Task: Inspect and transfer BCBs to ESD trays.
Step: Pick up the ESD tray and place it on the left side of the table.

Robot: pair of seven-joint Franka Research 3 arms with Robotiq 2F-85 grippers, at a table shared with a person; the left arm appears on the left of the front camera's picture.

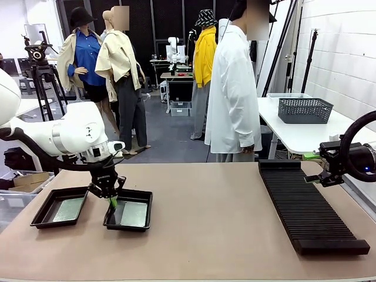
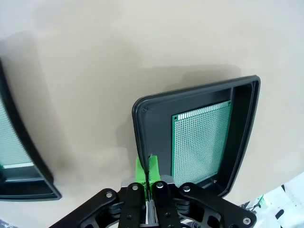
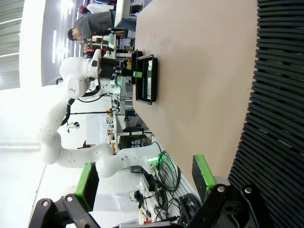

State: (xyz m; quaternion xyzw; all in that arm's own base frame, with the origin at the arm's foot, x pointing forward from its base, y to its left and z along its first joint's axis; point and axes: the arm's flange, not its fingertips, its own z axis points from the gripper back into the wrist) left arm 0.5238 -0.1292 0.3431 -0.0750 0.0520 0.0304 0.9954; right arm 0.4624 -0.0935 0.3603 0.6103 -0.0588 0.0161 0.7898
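Two black ESD trays lie side by side at the front left, the left tray point(image 1: 42, 222) and the right tray point(image 1: 147, 200). A green BCB lies flat in each: one point(image 1: 69, 210) in the left tray, one point(image 1: 134, 214) in the right. My left gripper point(image 1: 113, 202) is shut on the right tray's left wall, holding the tray by it. In the left wrist view the shut fingers point(image 2: 146, 166) grip that tray's wall point(image 2: 152, 128), beside its BCB point(image 2: 199, 142). My right gripper point(image 3: 145, 180) stands open and holds nothing, at the far right point(image 1: 323, 175) by the rack.
A long black slotted rack point(image 1: 308, 202) lies on the table's right side. A person in a white coat point(image 1: 234, 88) stands at the far edge. A grey mesh basket point(image 1: 304, 109) sits on a white table behind.
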